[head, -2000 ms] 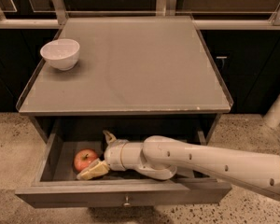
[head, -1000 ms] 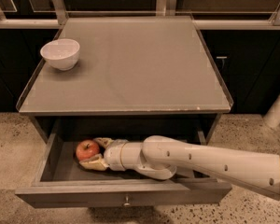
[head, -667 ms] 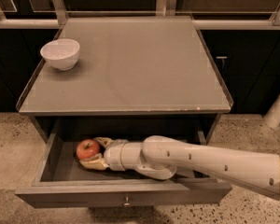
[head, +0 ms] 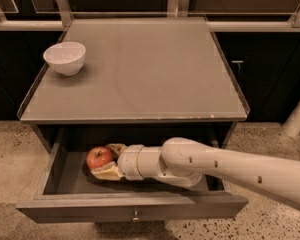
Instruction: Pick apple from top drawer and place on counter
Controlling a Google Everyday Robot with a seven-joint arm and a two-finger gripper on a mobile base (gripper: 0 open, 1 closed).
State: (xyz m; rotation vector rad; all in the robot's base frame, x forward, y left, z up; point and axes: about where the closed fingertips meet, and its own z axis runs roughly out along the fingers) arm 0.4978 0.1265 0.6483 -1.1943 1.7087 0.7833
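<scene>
The top drawer (head: 135,207) is pulled open below the counter (head: 145,69). The red apple (head: 99,157) sits in the left part of the drawer. My gripper (head: 108,160) reaches in from the right on the white arm. Its cream fingers (head: 106,172) stand on either side of the apple, one behind and one in front, shut on it. The apple looks lifted slightly off the drawer bottom, though I cannot tell for sure.
A white bowl (head: 65,57) stands on the counter's back left corner. Dark cabinets line the back wall. A white post (head: 299,115) stands at the right on the speckled floor (head: 10,154).
The fingers have closed around the apple. The apple has shifted slightly up and toward the back of the drawer with the gripper.
</scene>
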